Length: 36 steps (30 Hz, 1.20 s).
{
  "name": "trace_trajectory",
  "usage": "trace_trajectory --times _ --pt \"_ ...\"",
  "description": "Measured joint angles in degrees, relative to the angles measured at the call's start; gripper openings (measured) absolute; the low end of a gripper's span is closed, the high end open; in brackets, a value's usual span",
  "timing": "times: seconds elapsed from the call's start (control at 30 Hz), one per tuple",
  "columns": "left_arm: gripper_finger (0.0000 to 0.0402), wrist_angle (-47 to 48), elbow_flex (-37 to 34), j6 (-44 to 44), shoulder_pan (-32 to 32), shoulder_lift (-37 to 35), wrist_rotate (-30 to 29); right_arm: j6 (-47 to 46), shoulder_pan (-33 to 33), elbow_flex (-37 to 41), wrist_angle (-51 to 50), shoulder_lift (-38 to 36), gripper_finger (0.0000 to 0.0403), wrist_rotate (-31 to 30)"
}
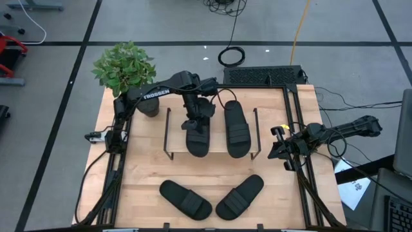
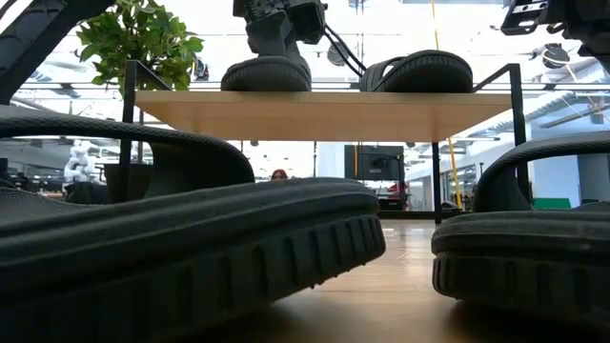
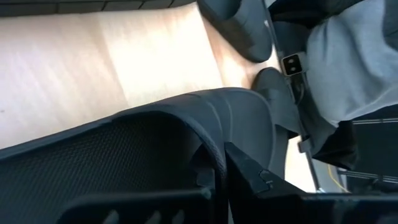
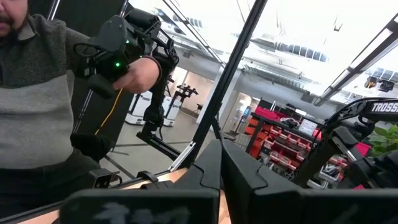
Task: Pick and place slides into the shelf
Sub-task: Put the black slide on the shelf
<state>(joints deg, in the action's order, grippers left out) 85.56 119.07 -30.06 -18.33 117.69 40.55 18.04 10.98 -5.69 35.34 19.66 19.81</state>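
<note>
From above I see two slides on the shelf point(image 1: 168, 132): the left slide point(image 1: 196, 138) under my left end effector point(image 1: 193, 122), which grips it, and a second slide point(image 1: 236, 129) beside it. Two more slides point(image 1: 185, 198) point(image 1: 239, 196) lie on the desk point(image 1: 141, 174), filling the low view. My right end effector point(image 1: 278, 151) waits at the desk's right edge, fingers together. Its wrist view alone shows a person point(image 4: 43, 93) holding a controller.

"TROSSEN" in white on the left arm point(image 1: 154, 94), partial "TROSS" on arm point(image 4: 379, 107)

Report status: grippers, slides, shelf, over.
Left gripper on a slide atop the shelf. Right gripper idle at table's right edge. Two slides shelved, two on the table. Nothing blocking.
</note>
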Motion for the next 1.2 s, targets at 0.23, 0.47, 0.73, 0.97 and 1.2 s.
trace_trajectory --times 0.23,0.47,0.73,0.97,1.2 --pt "0.0075 -1.49 0.02 2.94 0.04 -0.02 -3.34 -0.83 0.00 0.00 0.05 0.00 0.0000 0.01" --pt "0.0160 -2.15 0.02 4.79 0.26 -0.04 -6.14 -0.83 0.00 0.00 0.21 0.00 0.0000 0.00" --pt "0.0247 -2.55 0.01 4.80 1.91 -1.02 -10.97 -0.85 0.00 0.00 0.36 0.00 0.0000 0.02" --pt "0.0303 -2.97 -0.13 3.60 3.08 -3.34 -16.23 -2.16 0.00 0.00 1.07 0.02 0.0000 0.02" --pt "0.0335 -5.36 -0.13 1.66 4.24 -6.36 -23.41 -2.16 0.00 0.00 1.28 0.04 0.0000 0.20"
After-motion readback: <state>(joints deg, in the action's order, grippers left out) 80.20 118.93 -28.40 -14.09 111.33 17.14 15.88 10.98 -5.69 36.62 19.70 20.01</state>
